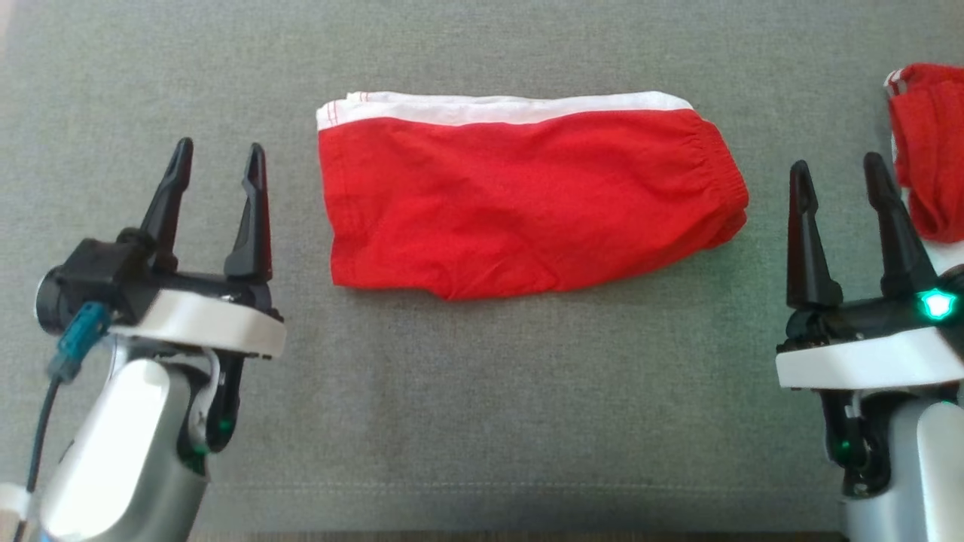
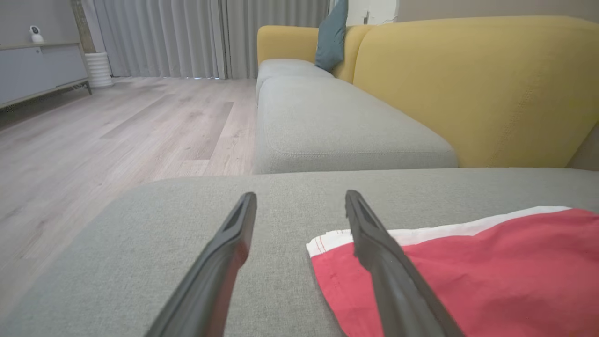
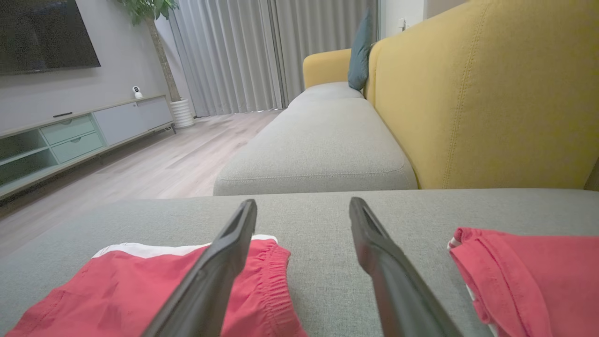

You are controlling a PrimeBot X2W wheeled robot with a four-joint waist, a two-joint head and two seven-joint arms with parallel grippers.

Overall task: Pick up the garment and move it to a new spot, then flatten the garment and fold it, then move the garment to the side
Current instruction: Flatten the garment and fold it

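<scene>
On grey cushion (image 1: 482, 421): folded garment (image 1: 520, 203) between spread, empty jaws; wrist views add yellow backrest (image 2: 477, 84).

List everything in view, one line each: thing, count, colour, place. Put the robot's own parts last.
seat cushions: several, grey, nearest one under the garments
garment: 1, red with white band, flat, middle of nearest cushion
second garment: 1, red, bunched, nearest cushion's right edge
sofa back: 1, yellow, behind the cushions
pillow: 1, teal, far end of sofa
curtains: grey, far wall
floor: pale wood, beside the sofa
cabinet: 1, grey-green, along the wall
left hand: 1, dark fingers, open, left of garment
right hand: 1, dark fingers, open, right of garment
</scene>
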